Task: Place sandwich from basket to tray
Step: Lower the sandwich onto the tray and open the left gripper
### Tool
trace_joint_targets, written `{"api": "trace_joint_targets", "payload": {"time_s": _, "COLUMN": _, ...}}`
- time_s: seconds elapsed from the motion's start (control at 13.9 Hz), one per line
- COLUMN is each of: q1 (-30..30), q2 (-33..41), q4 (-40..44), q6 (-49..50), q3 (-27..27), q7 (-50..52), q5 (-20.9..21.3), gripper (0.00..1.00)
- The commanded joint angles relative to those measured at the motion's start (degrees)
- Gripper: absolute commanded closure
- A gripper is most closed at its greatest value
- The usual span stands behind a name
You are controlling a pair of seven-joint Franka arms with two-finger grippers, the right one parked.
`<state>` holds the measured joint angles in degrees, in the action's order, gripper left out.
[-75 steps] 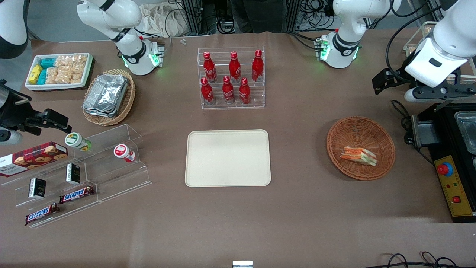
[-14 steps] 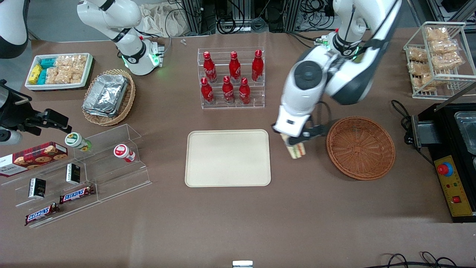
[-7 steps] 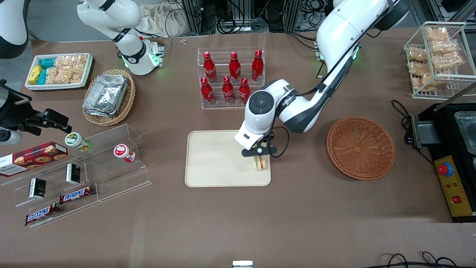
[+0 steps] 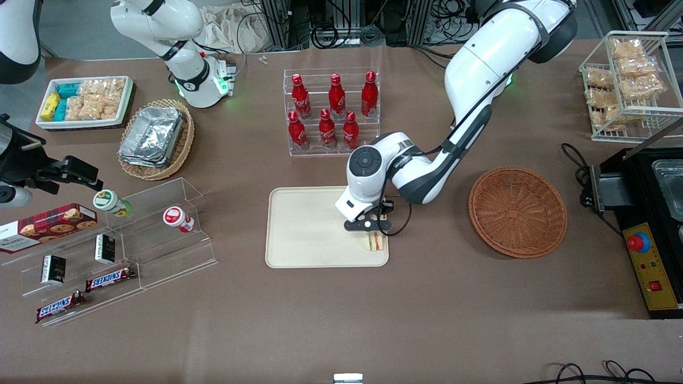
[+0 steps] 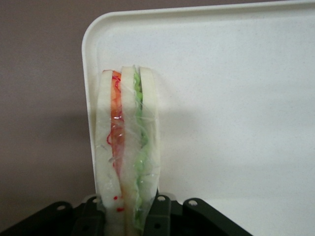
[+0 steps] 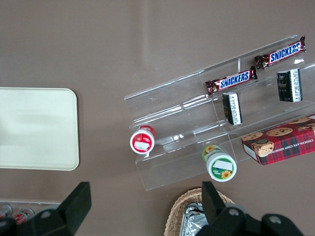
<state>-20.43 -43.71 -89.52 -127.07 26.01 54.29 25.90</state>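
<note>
A: Front view first. Where is the gripper [image 4: 372, 230]?

B: Low over the tray [image 4: 309, 234], at the corner nearest the basket [image 4: 517, 212], its fingers clamped on the sandwich [image 4: 373, 241].

A: And the sandwich itself?

B: Standing on edge just inside the tray's rim (orange and green layers showing). The wrist camera has the sandwich [image 5: 127, 147] upright between the fingers [image 5: 93, 216], above the tray [image 5: 236, 98] corner. Whether it touches the tray, I can't tell.

A: The basket?

B: Well apart, toward the working arm's end.

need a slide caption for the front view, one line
Left arm's gripper holds the sandwich over the tray, basket empty.
</note>
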Motion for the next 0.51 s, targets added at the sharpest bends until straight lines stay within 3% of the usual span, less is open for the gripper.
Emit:
{"api": "trace_joint_targets", "payload": {"time_s": 0.0, "q1": 0.03, "q2": 0.20, "q4": 0.66, "q6": -0.81, "q3": -0.26, "q7": -0.33, "q5": 1.25, "gripper": 0.00}}
{"api": "trace_joint_targets", "payload": {"time_s": 0.14, "q1": 1.44, "q2": 3.09, "q4": 1.10, "q6": -0.11, "q3": -0.08, "q7": 0.63, "q5": -0.05, "gripper": 0.00}}
{"api": "trace_joint_targets", "payload": {"time_s": 0.22, "q1": 2.40, "q2": 5.98, "q4": 0.93, "q6": 0.85, "q3": -0.08, "q7": 0.81, "q5": -3.89, "gripper": 0.00}}
{"api": "trace_joint_targets", "payload": {"time_s": 0.29, "q1": 2.85, "q2": 9.49, "q4": 1.10, "q6": 4.52, "q3": -0.25, "q7": 0.12, "q5": -8.28, "gripper": 0.00}}
{"api": "trace_joint_targets", "payload": {"time_s": 0.43, "q1": 3.81, "q2": 15.56, "q4": 2.85, "q6": 15.58, "q3": -0.26, "q7": -1.63, "q5": -10.08, "gripper": 0.00}}
